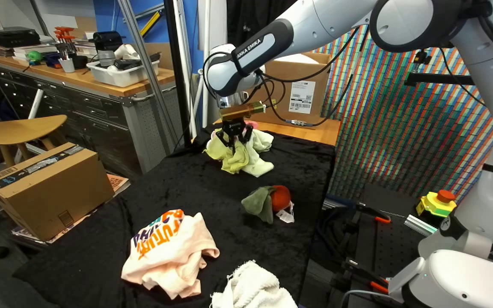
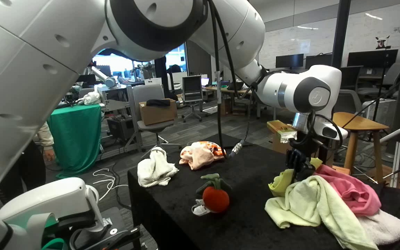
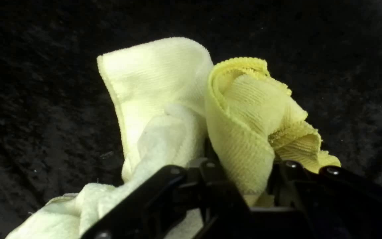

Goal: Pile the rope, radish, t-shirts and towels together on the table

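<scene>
Black gripper [image 3: 245, 172] is nearest, at the bottom of the wrist view. The yellow towel [image 3: 249, 114] is between its fingers; I can't tell if it's pinched. In an exterior view, the arm [image 1: 315, 29] up top says "ANKA EMIKA"; the cream shirt [image 1: 178, 262], lower left, has orange letters.

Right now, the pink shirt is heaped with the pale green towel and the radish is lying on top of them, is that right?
Not quite: the radish isn't on top of them. It lies apart from them, directly on the table, as both exterior views show. The pink shirt is indeed heaped with the pale green towel.
</scene>
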### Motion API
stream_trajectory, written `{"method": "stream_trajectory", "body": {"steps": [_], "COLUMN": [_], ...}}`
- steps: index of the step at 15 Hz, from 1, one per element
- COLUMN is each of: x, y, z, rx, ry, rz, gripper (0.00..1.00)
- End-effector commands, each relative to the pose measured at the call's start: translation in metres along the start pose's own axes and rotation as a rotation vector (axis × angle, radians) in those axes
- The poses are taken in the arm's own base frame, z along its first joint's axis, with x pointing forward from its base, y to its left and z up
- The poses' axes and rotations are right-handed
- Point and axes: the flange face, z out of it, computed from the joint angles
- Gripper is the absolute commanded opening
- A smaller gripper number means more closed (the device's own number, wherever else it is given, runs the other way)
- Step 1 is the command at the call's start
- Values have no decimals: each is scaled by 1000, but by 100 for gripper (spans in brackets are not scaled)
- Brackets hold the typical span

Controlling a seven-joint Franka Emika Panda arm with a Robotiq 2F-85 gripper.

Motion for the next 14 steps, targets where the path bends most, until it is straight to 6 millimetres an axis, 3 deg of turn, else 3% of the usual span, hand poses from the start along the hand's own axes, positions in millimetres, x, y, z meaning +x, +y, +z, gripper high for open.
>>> {"method": "stream_trajectory", "body": {"steps": [1,6,11,14], "x": [-4,-28,-58,-78], "y": [0,8,20,21], "z": [-14,-32,-43,-34], "rx": [-18,-37,-74,-85], "ry": [5,-12,-34,-82], "rz": [-6,-137,-313,-422], "gripper": [64,99,100,99]}}
